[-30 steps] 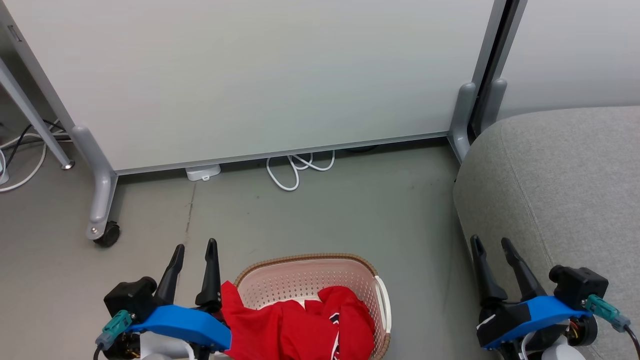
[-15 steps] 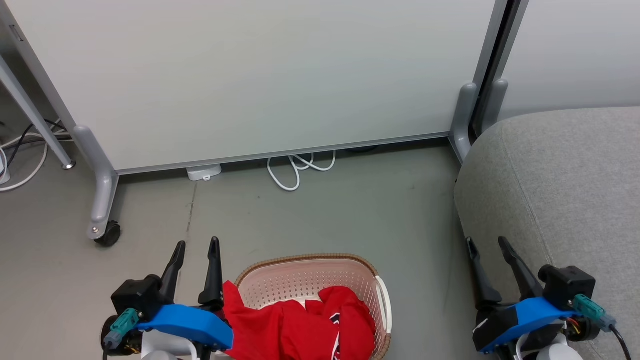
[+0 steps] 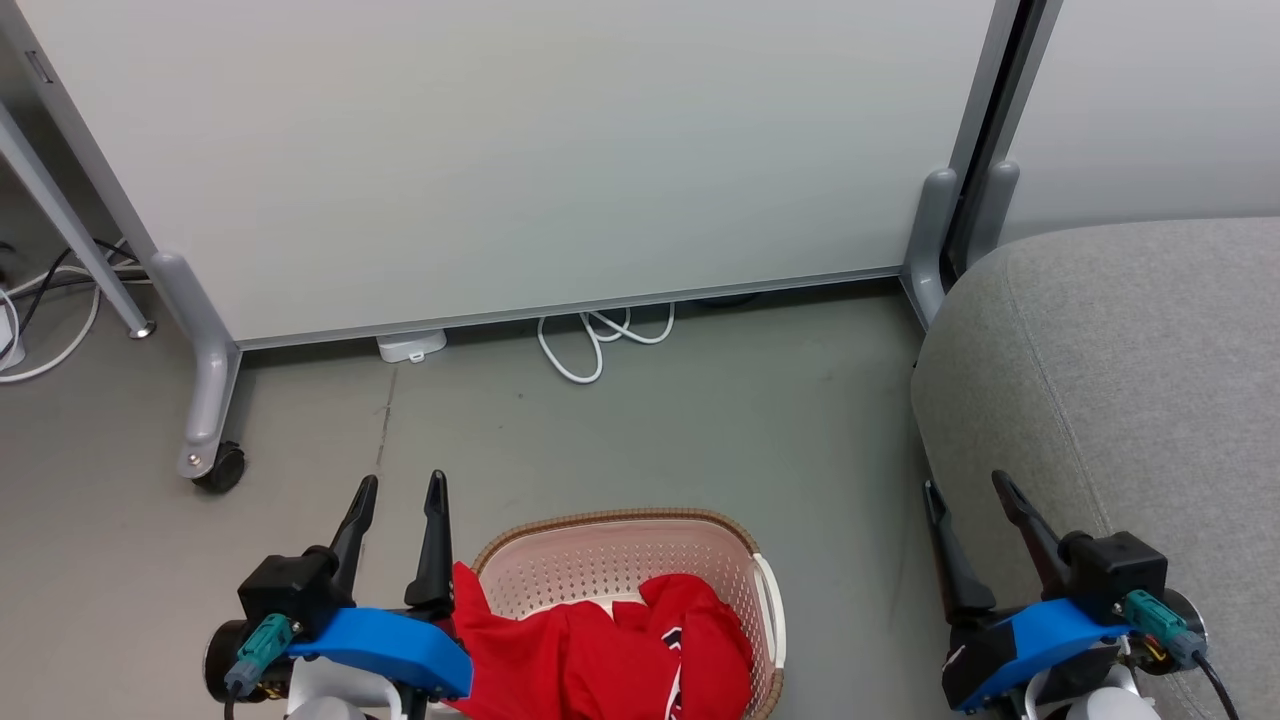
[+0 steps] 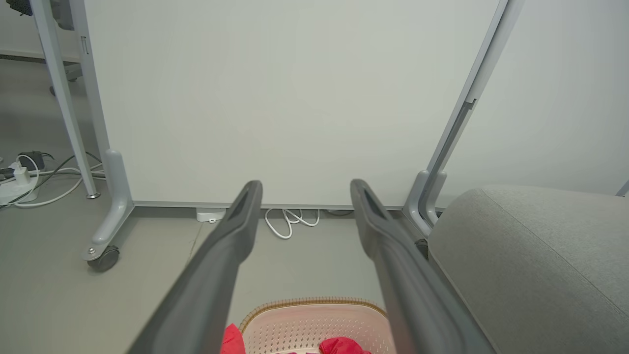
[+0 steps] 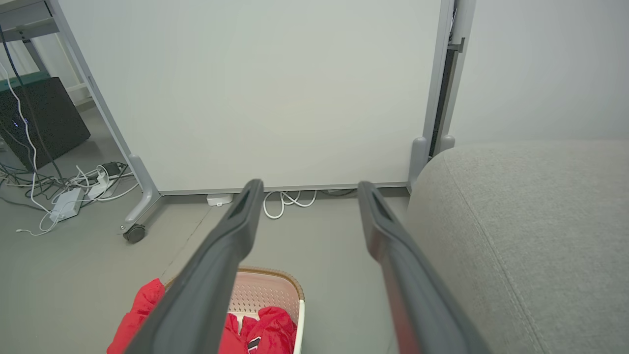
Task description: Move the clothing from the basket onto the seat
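Left gripper point(image 3: 403, 477) has stayed in place; its inner finger still stands near the rim of the basket point(image 3: 620, 519). Right gripper point(image 3: 964, 480) has drawn back and inward, its outer finger lying less far over the seat point(image 3: 1130, 380). Whole head view shifted slightly: camera moved.

Clothing point(image 3: 600, 665) in basket point(image 3: 610, 568), perhaps overhanging leftward, seat point(image 3: 1120, 380) to right.
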Controlling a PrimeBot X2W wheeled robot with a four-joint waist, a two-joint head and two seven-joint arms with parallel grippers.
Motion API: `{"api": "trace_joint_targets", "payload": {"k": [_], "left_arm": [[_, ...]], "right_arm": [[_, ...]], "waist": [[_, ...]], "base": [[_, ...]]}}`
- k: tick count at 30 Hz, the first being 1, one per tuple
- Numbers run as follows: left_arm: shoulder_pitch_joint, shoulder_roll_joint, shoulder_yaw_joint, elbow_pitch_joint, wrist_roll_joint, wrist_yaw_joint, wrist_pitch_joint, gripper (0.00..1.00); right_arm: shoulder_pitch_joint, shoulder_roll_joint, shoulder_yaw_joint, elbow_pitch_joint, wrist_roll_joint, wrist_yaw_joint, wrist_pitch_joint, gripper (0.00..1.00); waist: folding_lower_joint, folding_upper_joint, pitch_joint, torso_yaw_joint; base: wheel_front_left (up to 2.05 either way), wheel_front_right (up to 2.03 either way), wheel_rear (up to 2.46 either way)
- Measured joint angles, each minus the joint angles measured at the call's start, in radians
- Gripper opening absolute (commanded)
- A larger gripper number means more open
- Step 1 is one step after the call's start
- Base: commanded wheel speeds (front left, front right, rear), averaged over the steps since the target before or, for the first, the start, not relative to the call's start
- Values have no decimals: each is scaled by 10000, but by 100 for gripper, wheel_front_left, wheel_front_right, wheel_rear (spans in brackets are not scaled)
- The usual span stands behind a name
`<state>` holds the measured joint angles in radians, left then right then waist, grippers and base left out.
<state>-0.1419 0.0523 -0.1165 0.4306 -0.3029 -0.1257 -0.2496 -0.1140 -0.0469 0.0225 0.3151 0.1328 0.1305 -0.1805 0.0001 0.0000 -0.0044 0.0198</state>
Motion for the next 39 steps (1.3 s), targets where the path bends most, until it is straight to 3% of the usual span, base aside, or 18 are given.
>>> {"api": "trace_joint_targets", "payload": {"k": [7, 25, 39], "left_arm": [[-34, -4, -73, 98, 353, 0, -121, 100], [-46, -6, -155, 184, 410, -31, -121, 100], [-841, 558, -554, 1139, 445, -33, -119, 100]], "right_arm": [[-3, -2, 40, -17, -447, 0, -69, 100], [-76, -8, 144, 12, -288, 0, -148, 100], [-847, -15, 683, -357, 29, 2, -366, 100]], "waist": [[0, 0, -3, 6], [0, 0, 122, -115], [0, 0, 1845, -824]], "base": [[0, 0, 0], [0, 0, 0], [0, 0, 0]]}}
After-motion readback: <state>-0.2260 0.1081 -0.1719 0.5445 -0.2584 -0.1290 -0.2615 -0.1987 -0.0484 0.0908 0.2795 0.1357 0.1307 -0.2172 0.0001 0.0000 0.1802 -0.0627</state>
